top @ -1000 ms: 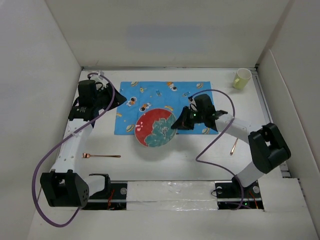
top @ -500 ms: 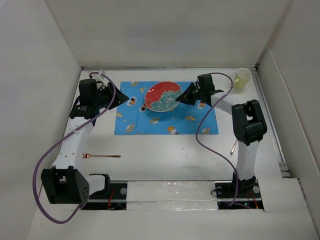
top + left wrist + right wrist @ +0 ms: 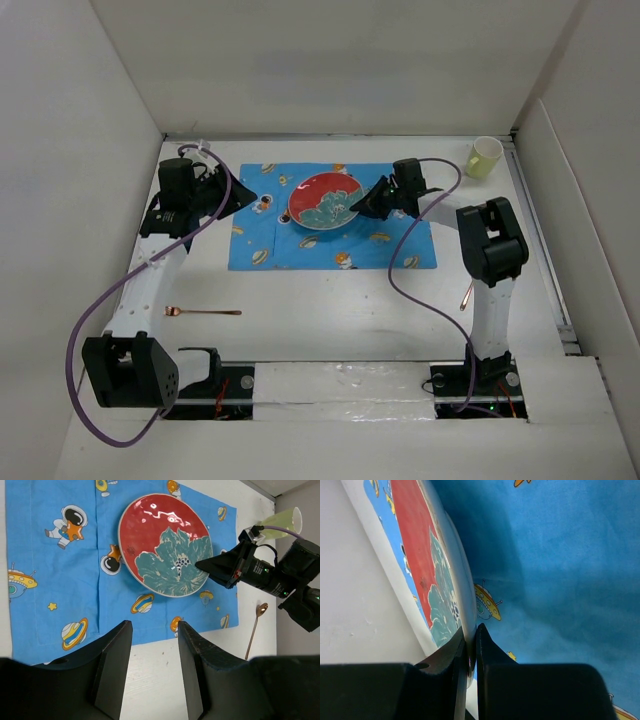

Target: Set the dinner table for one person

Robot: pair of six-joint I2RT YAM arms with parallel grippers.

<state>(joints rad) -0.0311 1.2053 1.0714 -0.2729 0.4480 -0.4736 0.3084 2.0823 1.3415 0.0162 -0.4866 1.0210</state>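
A red plate (image 3: 322, 197) with a teal flower hangs tilted over the far middle of the blue cartoon-print mat (image 3: 290, 250), which lies on the white dinner table (image 3: 330, 315). My right gripper (image 3: 360, 206) is shut on the plate's right rim; the right wrist view shows the rim (image 3: 454, 575) pinched between both fingers of the gripper (image 3: 471, 630), with the mat (image 3: 560, 580) below. My left gripper (image 3: 244, 195) hovers open and empty by the mat's left edge. In the left wrist view, its gripper (image 3: 152, 627) looks down on the plate (image 3: 165, 545).
A copper utensil (image 3: 205, 312) lies on the table at the near left. Another copper utensil (image 3: 467, 293) lies right of the mat, near the right arm. A pale yellow-green cup (image 3: 485, 157) stands at the far right corner. Low white walls border the table.
My right gripper has carried the plate from the mat's near edge to its far middle, then lowered it slightly. The left arm has not moved.
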